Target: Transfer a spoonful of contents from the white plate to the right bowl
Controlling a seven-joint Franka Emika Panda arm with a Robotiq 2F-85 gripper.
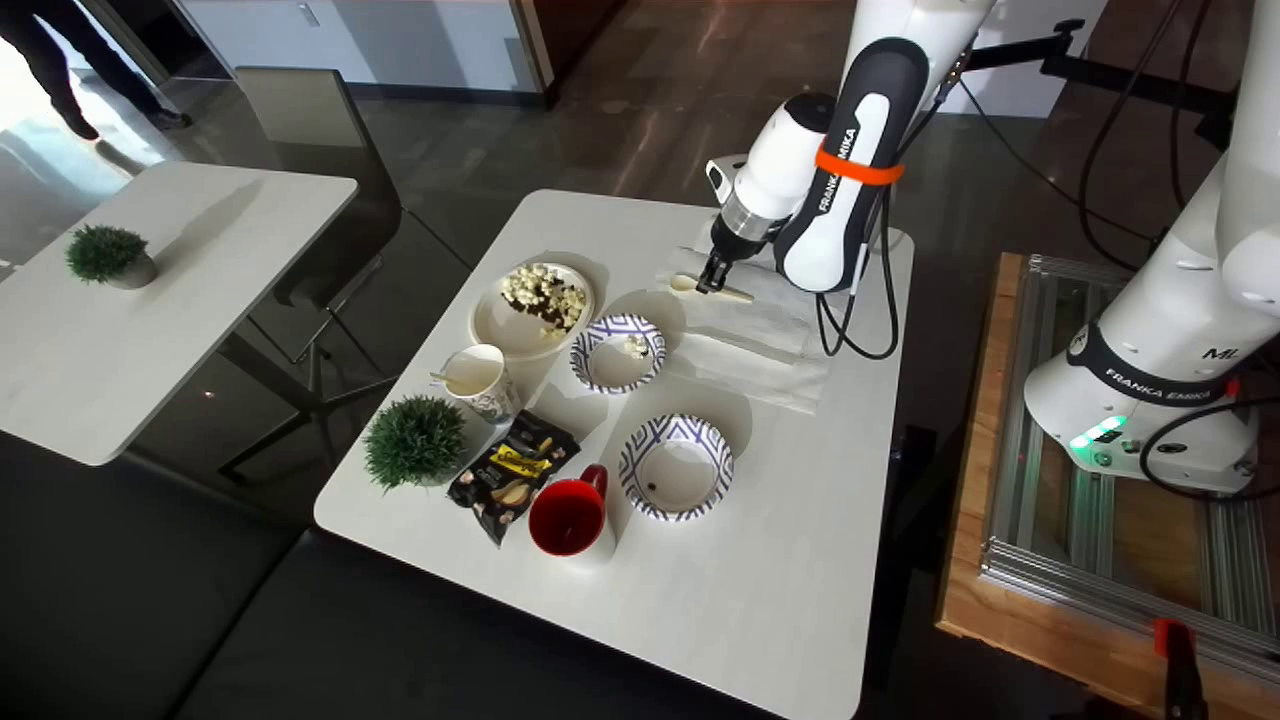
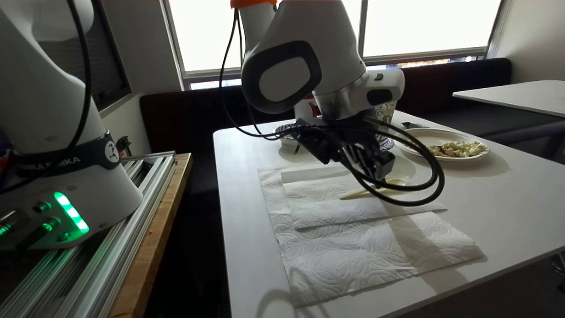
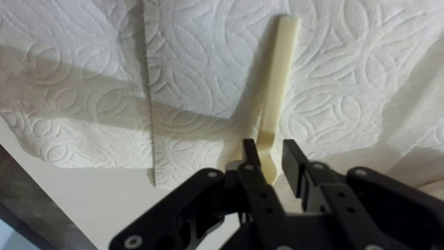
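Your end effector (image 3: 271, 147) hangs low over the pale yellow spoon (image 3: 280, 76), its jaws parted and the spoon's neck showing between the fingertips (image 3: 290, 154). In the wrist view you can see a gap on one side of the neck, so you do not have it gripped; whether the other fingertip touches it, you cannot tell. The spoon lies on the embossed paper towels (image 2: 344, 256), its scoop partly hidden there by your end effector and its handle in plain sight.

In an exterior view the scoop points toward the part of the bench (image 1: 790, 560) where your round white plate (image 1: 500, 325) sits. A heap of popcorn and dark brown bits (image 1: 547, 297) covers one side of that plate. Just beside the plate, the blue-and-white bowl (image 1: 610, 370) holds a few pieces of popcorn (image 1: 636, 346). The second blue-and-white bowl (image 1: 688, 475), apart from that one and near the red-lined white mug (image 1: 578, 525), has a small dark speck (image 1: 652, 487) inside. You cannot tell from these views which of the two is your right bowl.

Near the plate you also have the printed paper cup (image 1: 492, 402), a pale stick (image 1: 447, 380) leaning in it; the green potted plant (image 1: 415, 442) stands just beside the cup, and the black snack bag (image 1: 513, 468) lies between the plant and the mug.
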